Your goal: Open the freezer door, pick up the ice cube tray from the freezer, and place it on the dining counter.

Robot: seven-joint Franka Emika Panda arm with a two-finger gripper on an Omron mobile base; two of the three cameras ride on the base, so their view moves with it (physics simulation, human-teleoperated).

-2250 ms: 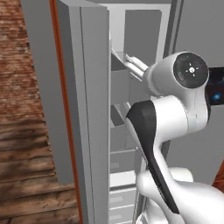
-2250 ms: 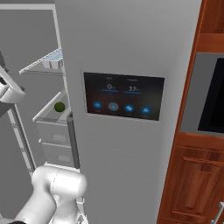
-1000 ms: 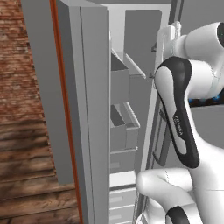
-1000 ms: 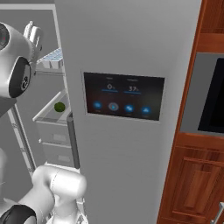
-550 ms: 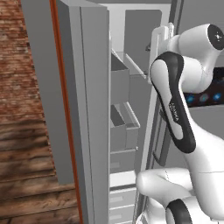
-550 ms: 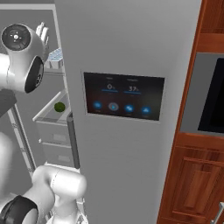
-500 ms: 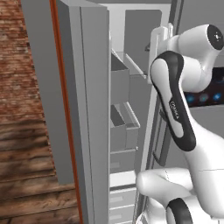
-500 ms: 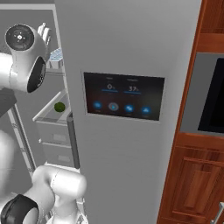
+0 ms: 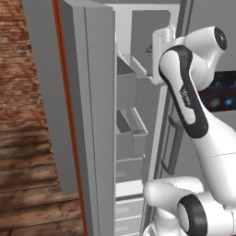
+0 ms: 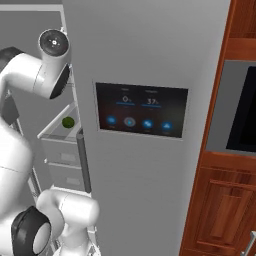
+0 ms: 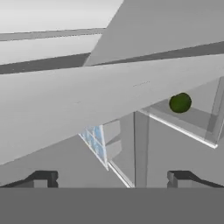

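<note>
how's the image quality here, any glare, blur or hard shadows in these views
Left base view: flat, even light with soft shading inside the freezer, no glare. Right base view: the touchscreen panel glows, its small labels too blurred to read. Hand view: a near, featureless grey surface crosses the frame; the ice cube tray shows as a coarse sliver.

Brick wall, wood floor, cabs
</note>
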